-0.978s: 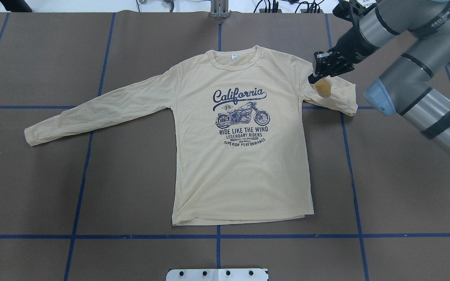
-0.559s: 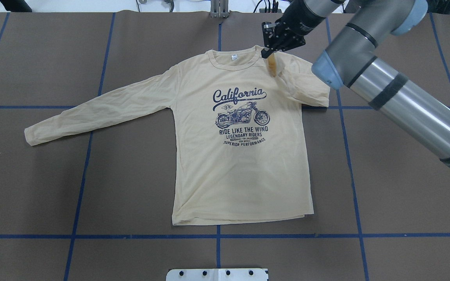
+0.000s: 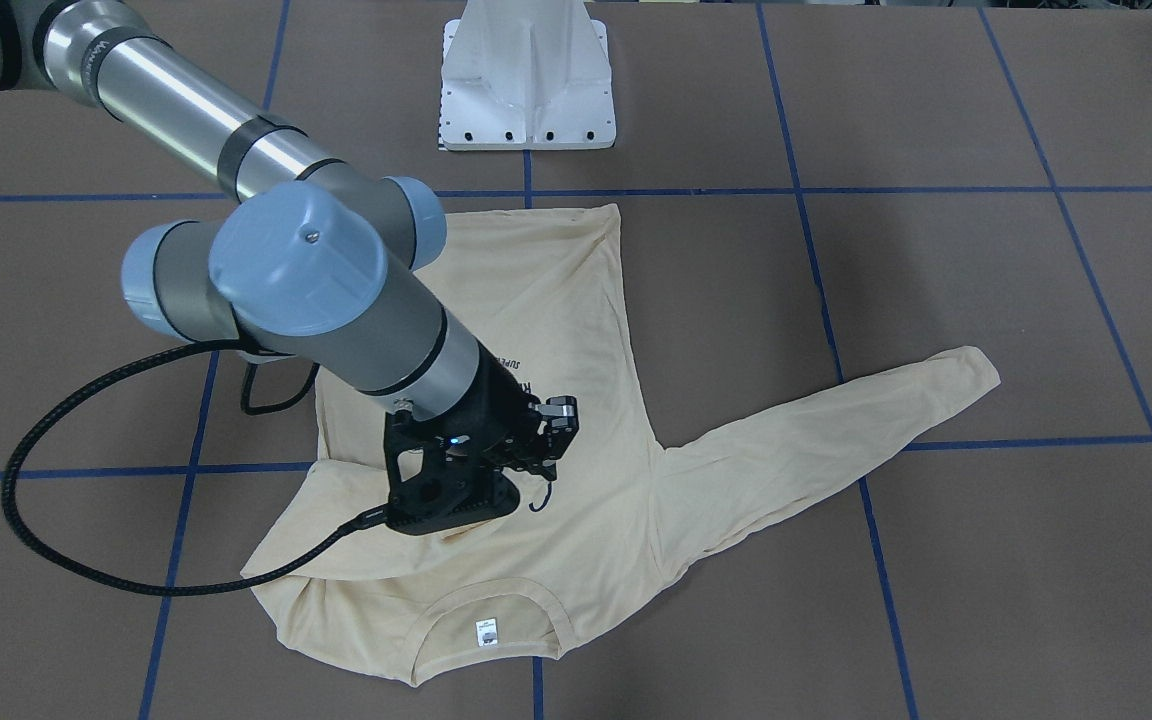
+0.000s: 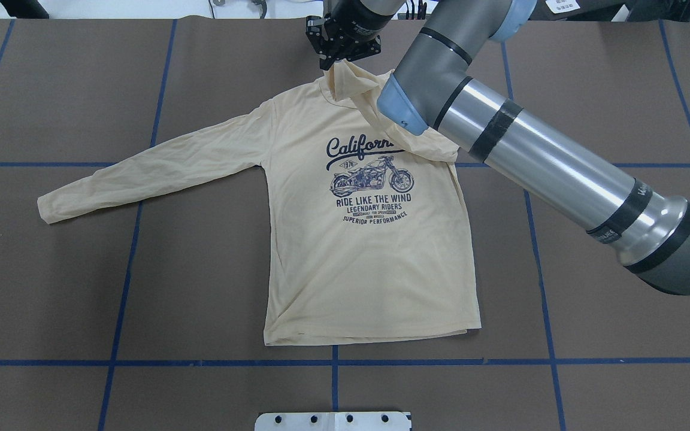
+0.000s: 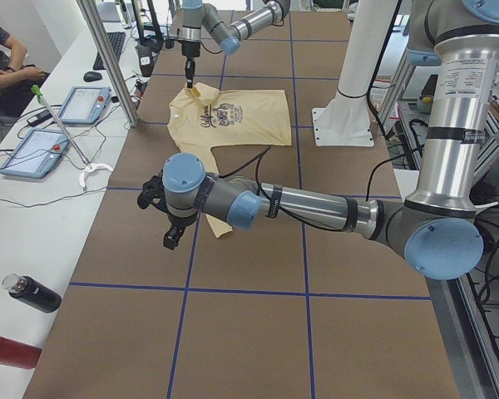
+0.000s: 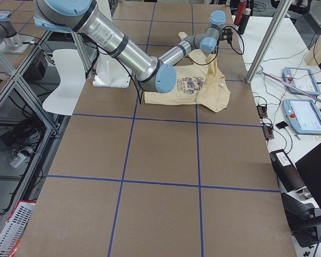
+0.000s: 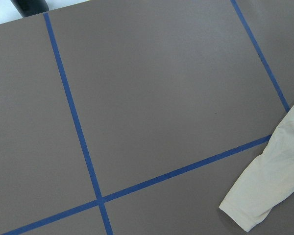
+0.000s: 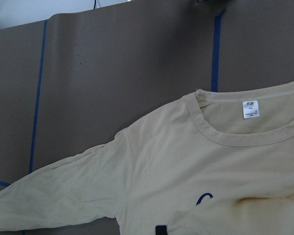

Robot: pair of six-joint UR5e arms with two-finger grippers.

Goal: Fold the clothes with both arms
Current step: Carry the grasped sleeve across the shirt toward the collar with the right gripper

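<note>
The T-shirt lies flat on the table, print facing up, hem toward the robot and collar on the far side. The right claw is closed on the end of one sleeve and holds it raised clear of the shirt's body. The held sleeve runs from its shoulder up to the claw, drapes across the upper chest and covers the last letters of the word "California". The fingertips are buried in the gathered fabric, and no gap shows between them. The other sleeve lies stretched out flat on the table, angled away from the body, with its cuff resting on the brown surface beside a blue tape line. The left claw hangs above the table near that cuff, apart from the fabric; it is wide open. The white neck tag is exposed inside the collar.
</note>
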